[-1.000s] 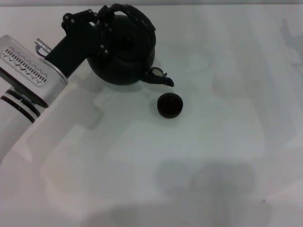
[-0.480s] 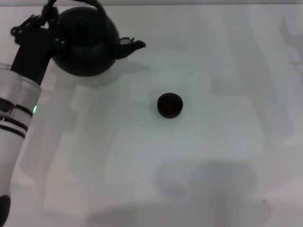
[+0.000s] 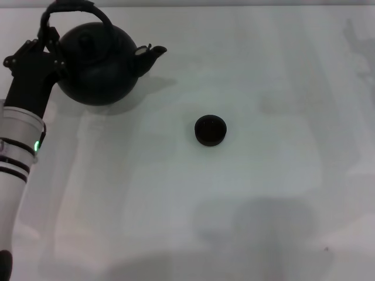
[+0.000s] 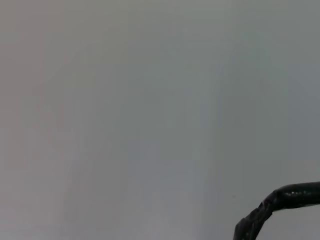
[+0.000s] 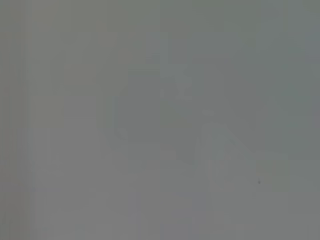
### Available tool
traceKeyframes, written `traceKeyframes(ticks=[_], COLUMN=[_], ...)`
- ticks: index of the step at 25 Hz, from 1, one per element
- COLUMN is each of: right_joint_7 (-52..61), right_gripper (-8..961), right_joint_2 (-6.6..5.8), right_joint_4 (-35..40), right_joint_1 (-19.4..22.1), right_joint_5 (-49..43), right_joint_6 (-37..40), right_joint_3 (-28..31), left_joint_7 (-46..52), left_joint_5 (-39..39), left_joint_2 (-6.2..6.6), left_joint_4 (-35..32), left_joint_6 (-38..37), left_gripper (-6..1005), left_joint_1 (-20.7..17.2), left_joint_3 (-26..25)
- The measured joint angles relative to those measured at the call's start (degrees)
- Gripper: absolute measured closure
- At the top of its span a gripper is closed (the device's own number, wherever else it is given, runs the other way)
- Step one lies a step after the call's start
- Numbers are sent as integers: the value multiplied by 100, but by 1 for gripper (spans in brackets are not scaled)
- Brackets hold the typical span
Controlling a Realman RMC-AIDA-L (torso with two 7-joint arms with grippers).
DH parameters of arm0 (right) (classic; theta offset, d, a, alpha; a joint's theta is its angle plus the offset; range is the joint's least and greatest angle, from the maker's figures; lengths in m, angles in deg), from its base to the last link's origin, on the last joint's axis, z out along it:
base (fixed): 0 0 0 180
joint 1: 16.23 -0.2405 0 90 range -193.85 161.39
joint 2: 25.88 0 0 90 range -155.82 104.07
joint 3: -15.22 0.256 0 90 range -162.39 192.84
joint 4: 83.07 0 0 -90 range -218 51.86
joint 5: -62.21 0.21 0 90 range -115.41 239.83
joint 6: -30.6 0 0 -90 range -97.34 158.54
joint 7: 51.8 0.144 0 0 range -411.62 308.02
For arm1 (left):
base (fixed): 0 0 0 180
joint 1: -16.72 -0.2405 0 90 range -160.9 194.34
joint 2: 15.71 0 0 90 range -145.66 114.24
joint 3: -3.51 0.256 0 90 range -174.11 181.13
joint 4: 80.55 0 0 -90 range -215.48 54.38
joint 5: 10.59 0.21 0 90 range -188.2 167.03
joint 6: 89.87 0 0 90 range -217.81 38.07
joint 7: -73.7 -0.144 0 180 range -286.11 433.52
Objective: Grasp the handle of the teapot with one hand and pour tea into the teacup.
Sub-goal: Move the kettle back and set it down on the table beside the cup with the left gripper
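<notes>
The matte-black teapot [image 3: 96, 67] is held upright over the table's far left, its short spout [image 3: 149, 54] pointing right. Its arched handle [image 3: 70, 7] rises over the knobbed lid. My left gripper [image 3: 45, 47] grips the left foot of the handle. A short piece of the wrapped handle [image 4: 295, 194] shows in the left wrist view. The small black teacup [image 3: 210, 130] sits alone at the table's middle, well to the right of the spout and nearer to me. My right gripper is out of view.
The white table [image 3: 263, 193] carries nothing else. My left forearm [image 3: 17, 152] runs along the left edge. The right wrist view shows only bare table surface [image 5: 160, 120].
The teapot was tilted with its spout over the teacup one second ago. My left arm has carried it back to the far left and it is upright now.
</notes>
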Motion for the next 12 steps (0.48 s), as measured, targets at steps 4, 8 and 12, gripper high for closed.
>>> traceKeyframes(ticks=[4,8,12], right_joint_7=[0,0,0], right_gripper=[112,112,112], right_joint_2=[-5,-5,0], right_joint_4=[0,0,0], right_joint_1=[0,-1,-1], right_joint_5=[0,0,0], right_joint_6=[0,0,0], right_joint_3=[1,1,0], left_joint_7=[-30,-41,-139], left_joint_5=[18,46,60], left_joint_2=[-2,-3,-2], left_joint_4=[-17,-38,-42], left_joint_6=[235,455,530], left_gripper=[898,897,897], left_joint_1=[47,87,108], left_joint_3=[10,22,37])
